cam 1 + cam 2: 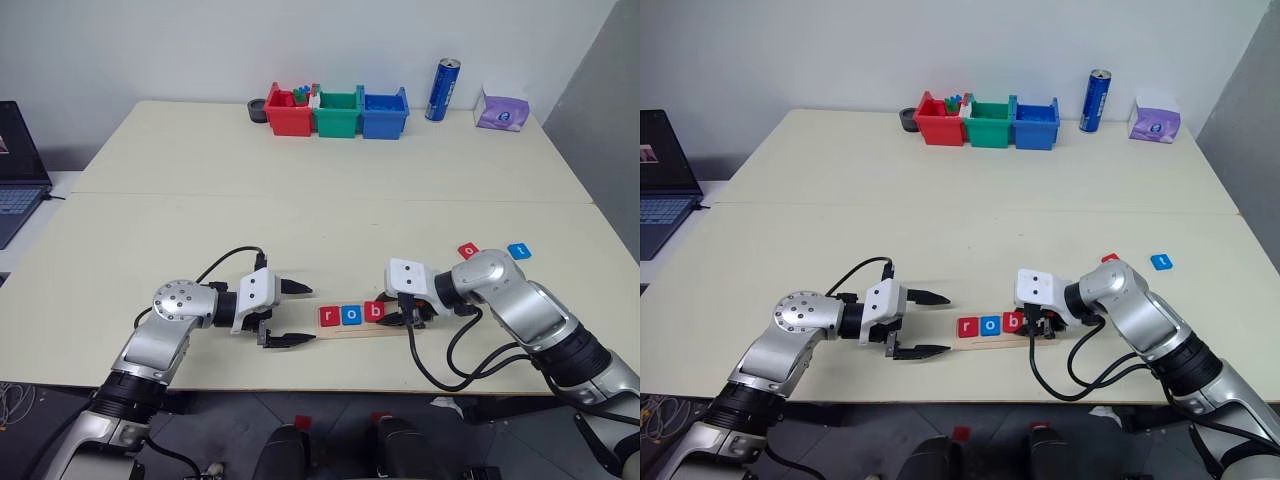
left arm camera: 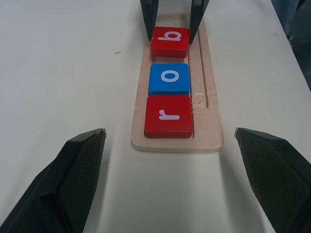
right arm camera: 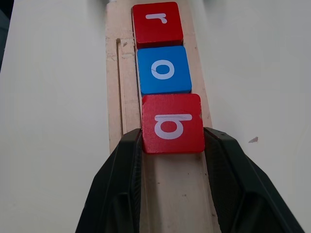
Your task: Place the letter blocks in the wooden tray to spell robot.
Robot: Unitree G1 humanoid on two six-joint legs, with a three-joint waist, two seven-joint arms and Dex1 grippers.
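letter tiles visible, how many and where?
5. Red r, blue o and red b sit in the wooden tray; red tile and blue t lie on the table.

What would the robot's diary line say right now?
tray: r, o, b in | right fingers: gripping b | left fingers: open

Left hand [image 1: 297, 314] spread wide; right hand [image 3: 172, 145] clamped, angled down.

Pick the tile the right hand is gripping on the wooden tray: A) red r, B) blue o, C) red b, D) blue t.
C: in the right wrist view the right hand has a finger on each side of the red b tile, sitting third on the wooden tray.
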